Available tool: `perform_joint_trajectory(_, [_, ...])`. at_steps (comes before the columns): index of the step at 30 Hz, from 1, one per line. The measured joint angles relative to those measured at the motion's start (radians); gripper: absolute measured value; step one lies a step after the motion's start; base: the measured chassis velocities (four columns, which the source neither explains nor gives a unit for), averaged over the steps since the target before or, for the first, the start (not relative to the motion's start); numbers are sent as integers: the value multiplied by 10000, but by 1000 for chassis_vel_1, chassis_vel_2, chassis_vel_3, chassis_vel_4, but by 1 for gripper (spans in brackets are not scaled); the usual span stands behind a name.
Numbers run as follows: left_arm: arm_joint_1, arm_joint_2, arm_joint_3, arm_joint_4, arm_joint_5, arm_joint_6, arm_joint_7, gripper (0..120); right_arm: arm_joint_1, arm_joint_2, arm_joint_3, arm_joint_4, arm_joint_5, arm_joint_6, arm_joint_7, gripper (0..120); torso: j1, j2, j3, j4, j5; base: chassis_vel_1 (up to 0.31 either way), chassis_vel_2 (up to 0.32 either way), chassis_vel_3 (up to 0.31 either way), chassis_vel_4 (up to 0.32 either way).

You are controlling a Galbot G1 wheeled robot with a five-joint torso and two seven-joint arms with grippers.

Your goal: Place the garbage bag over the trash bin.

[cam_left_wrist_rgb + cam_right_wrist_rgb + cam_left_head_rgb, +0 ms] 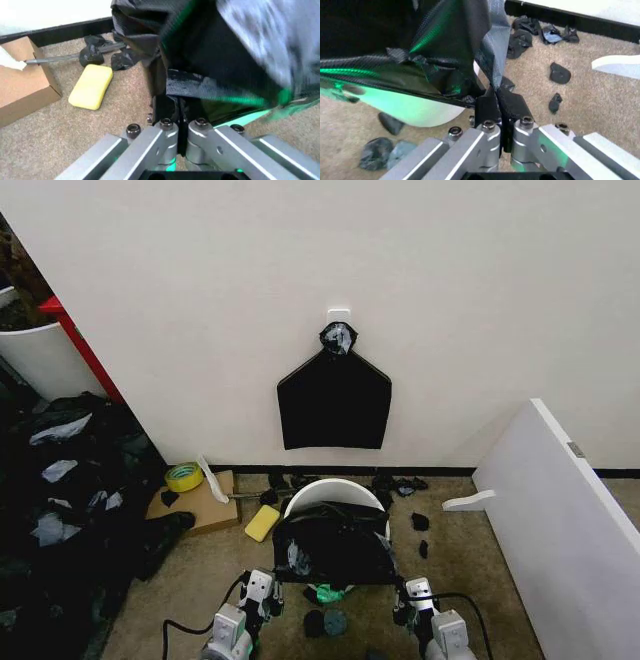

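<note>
The trash bin (335, 490) is a pale round bucket standing on the carpet by the wall, and its far rim shows. The garbage bag (335, 546), glossy black and wrinkly, hangs stretched across the bin's near side between my two grippers. My left gripper (262, 585) is shut on the bag's left edge, and its wrist view shows the pads (161, 108) pinching the film of the bag (225, 56). My right gripper (413, 590) is shut on the right edge. There the bag (395, 30) drapes over the bin's wall (415, 107) ahead of the gripper (497, 107).
A flat black bundle (334, 402) hangs on the wall above the bin. A yellow sponge (262, 523), a cardboard box (200, 505) and a tape roll (184, 476) lie to the left. Black scraps (420, 522) dot the carpet. A white board (560, 520) leans at right, and a dark heap (60, 500) lies at left.
</note>
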Motion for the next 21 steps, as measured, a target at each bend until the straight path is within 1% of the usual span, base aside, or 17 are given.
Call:
perform_joint_trajectory(8, [-121, -200, -134, 215, -46, 81, 9, 0, 182, 173, 151, -616, -280, 304, -529, 0, 0, 0, 0, 0, 0, 0, 0, 0, 0])
perform_joint_trajectory(13, [-93, -321, -284, 251, -180, 197, 1, 0, 401, 341, 208, -1031, -290, 656, -1096, 0, 0, 0, 0, 0, 0, 0, 0, 0, 0])
perform_joint_trajectory(21, [69, -534, -474, 209, -415, 278, -125, 0, 458, 487, 223, -1317, -462, 764, -1439, 0, 0, 0, 0, 0, 0, 0, 0, 0, 0])
